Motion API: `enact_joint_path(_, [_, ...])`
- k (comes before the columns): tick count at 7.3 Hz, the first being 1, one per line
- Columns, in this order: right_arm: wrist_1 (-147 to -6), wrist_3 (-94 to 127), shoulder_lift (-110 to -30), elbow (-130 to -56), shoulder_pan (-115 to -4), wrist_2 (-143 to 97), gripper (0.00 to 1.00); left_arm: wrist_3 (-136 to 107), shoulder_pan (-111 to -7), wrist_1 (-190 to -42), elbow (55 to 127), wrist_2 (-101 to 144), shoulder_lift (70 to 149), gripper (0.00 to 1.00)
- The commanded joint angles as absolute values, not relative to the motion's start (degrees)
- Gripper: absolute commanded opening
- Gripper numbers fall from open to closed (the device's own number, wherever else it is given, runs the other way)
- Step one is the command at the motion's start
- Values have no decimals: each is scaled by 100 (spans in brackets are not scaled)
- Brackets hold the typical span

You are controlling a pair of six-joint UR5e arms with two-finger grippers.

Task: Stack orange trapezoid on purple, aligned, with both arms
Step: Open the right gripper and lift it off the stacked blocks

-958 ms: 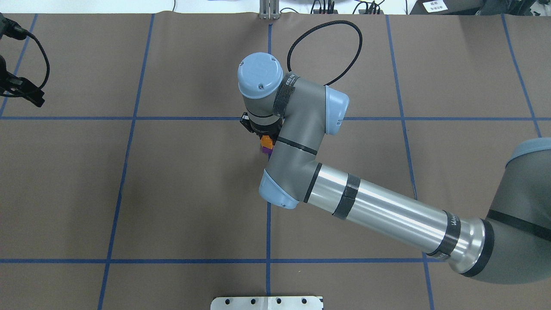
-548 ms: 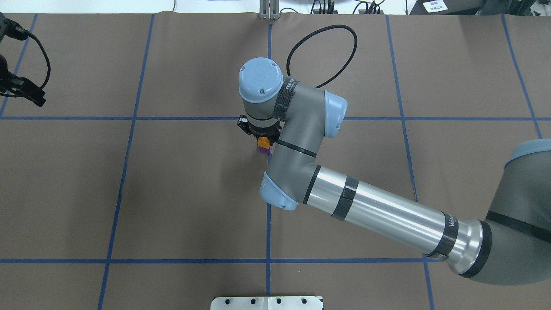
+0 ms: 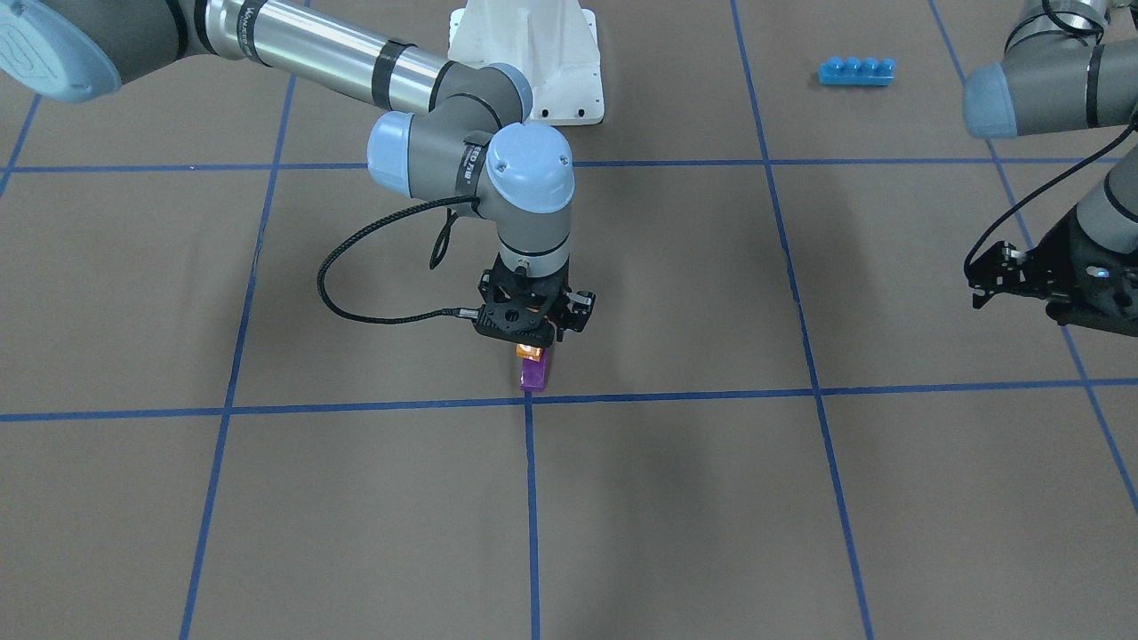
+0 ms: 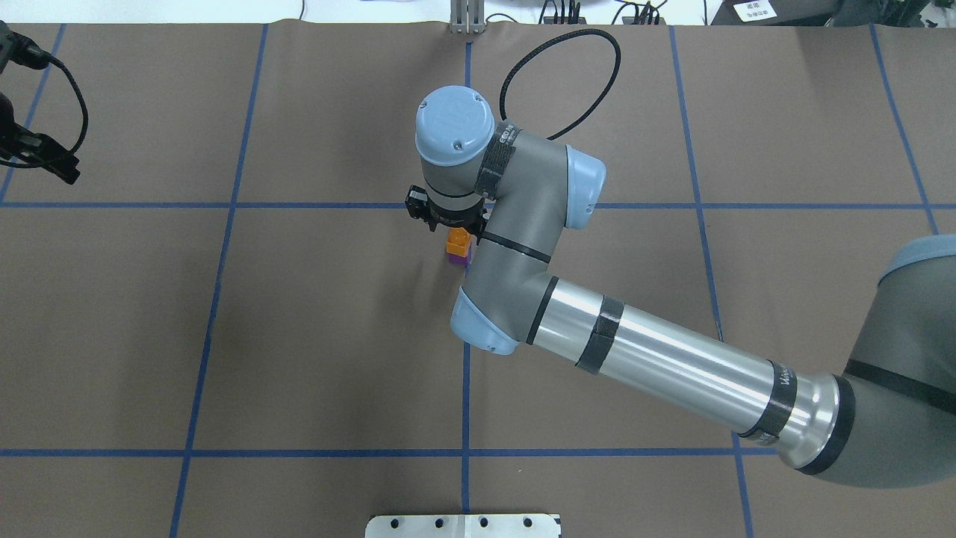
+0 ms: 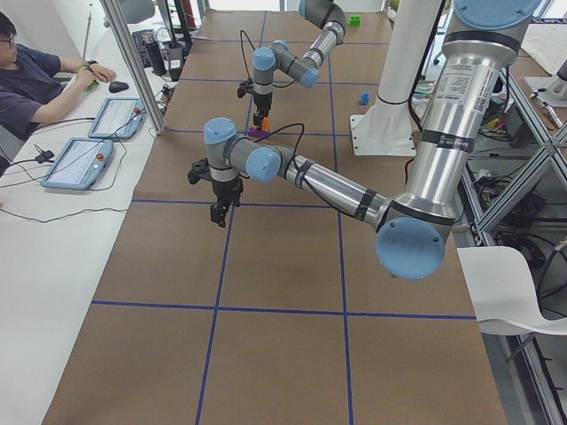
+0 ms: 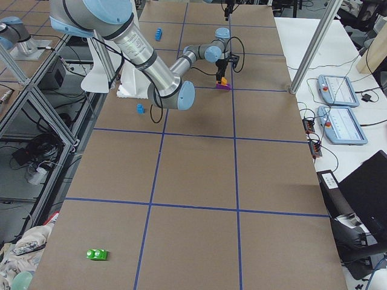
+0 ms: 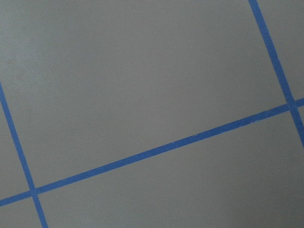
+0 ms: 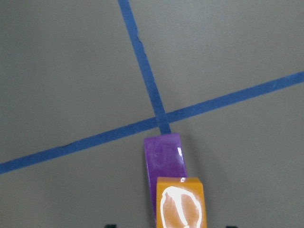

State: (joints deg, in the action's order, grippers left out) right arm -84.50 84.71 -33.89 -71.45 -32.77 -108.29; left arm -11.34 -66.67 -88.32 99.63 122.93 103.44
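Orange trapezoid, the small glossy orange plastic block with one round stud on top, lies nearest the right wrist camera. It sits on the small glossy purple plastic wedge block and covers its near end, while the purple's far end shows beyond it. Just past the purple, two strips of blue tape cross on the brown paper-covered table. The black two-finger right gripper hangs directly over the orange trapezoid. Its fingertips show only as dark specks at the wrist view's lower edge, set wider than the block and clear of its sides. Well off to the side, the black left gripper hovers above the table; its fingers stand wide open. Farthest back, towards the robot's base, lies a long blue four-stud plastic brick.
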Motion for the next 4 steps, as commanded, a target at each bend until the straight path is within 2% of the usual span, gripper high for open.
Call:
enact_joint_path(1, [-8603, 8464, -3436, -7625, -3627, -11247, 100, -1134, -6706, -8938, 9958, 12296, 10336, 100])
enact_joint_path(3, [-9532, 7697, -4056, -8887, -4172, -11609, 100, -340, -7160, -8921, 9958, 12794, 10127, 100])
enact_joint_path(4, [-9841, 6881, -4730, -9651, -4479, -11628, 100, 31, -7494, -8938, 9958, 12866, 9803, 100])
